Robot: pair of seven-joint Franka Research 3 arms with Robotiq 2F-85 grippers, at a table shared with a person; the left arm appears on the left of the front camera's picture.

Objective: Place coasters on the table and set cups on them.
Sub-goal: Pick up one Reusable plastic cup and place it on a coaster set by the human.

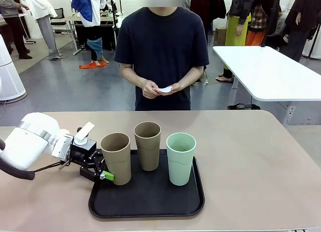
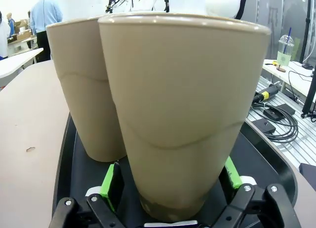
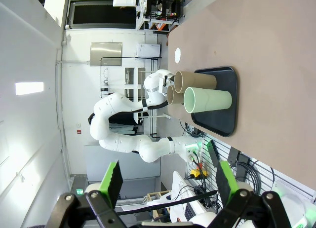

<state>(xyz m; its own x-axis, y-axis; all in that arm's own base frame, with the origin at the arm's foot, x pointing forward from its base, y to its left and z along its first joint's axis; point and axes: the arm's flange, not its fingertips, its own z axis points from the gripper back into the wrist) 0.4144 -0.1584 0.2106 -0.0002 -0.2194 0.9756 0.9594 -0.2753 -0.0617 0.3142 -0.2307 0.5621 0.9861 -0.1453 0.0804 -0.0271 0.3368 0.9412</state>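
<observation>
Left wrist view shows left pincer apart, flanking a tan cup; right pincer apart.

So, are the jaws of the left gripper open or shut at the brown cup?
Open: the left gripper straddles the base of the nearer tan cup, and a gap shows between one green pad and the cup.

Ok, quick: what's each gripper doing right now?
Left gripper: open, jaws either side of the left tan cup, not gripping.
Right gripper: open, holding nothing.
</observation>
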